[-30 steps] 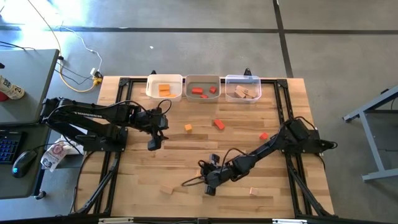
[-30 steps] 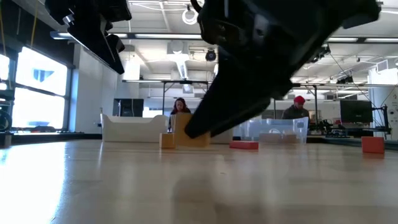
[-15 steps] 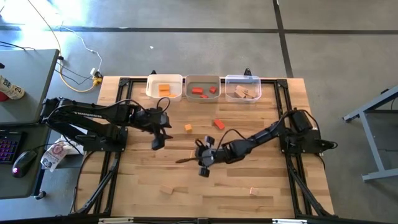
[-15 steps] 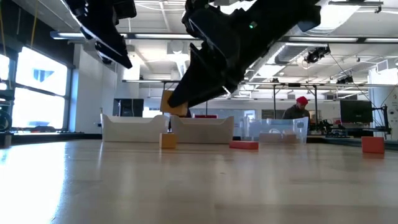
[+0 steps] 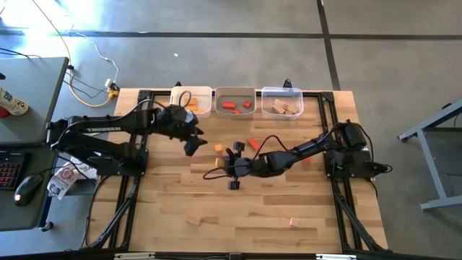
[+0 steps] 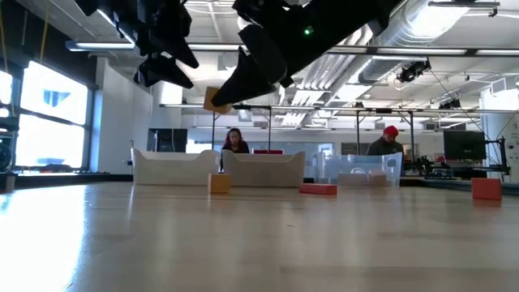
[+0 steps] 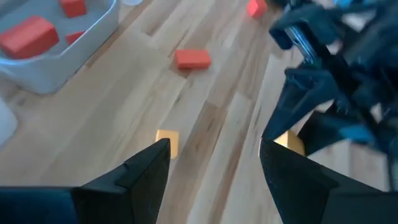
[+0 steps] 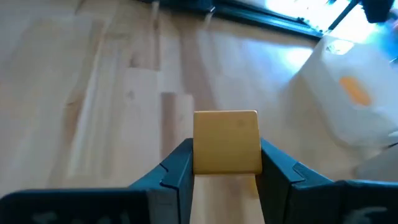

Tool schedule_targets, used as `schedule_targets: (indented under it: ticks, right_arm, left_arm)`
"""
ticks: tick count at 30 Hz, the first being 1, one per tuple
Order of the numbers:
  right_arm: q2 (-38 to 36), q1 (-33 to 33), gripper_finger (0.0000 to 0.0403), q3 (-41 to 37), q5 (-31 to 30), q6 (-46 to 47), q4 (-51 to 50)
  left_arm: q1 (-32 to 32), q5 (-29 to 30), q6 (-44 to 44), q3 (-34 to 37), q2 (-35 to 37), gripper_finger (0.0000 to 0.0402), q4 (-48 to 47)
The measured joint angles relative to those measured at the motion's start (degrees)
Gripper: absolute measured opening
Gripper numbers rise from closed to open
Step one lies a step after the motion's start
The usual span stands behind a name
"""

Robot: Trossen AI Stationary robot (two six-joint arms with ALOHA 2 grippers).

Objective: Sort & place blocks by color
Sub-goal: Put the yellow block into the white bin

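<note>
Your right claw (image 8: 226,167) pinches an orange block (image 8: 226,142) above the table (image 5: 238,209).
Your left claw (image 7: 214,165) hangs spread beside it, over an orange block (image 7: 167,140).

Three bins (image 5: 236,102) are sitting along the table's (image 5: 166,209) upper edge; loose blocks (image 5: 254,144) are lying mid-frame and near the lower edge.
</note>
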State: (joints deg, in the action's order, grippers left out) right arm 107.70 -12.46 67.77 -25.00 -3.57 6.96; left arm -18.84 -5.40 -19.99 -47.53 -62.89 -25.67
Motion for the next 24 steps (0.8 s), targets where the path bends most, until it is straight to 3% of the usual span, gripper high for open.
schedule_targets:
  ticks: [8,24]
  right_arm:
    - [0.0,1.6,0.0106,0.0,-7.5,-10.4,8.1]
    - [0.0,5.3,0.0106,0.0,-11.6,-17.3,18.2]
  left_arm:
    - [-4.8,-3.2,-7.7,0.0,0.0,0.0234,2.1]
    - [-0.9,-3.2,-9.8,0.0,0.0,0.0234,6.4]
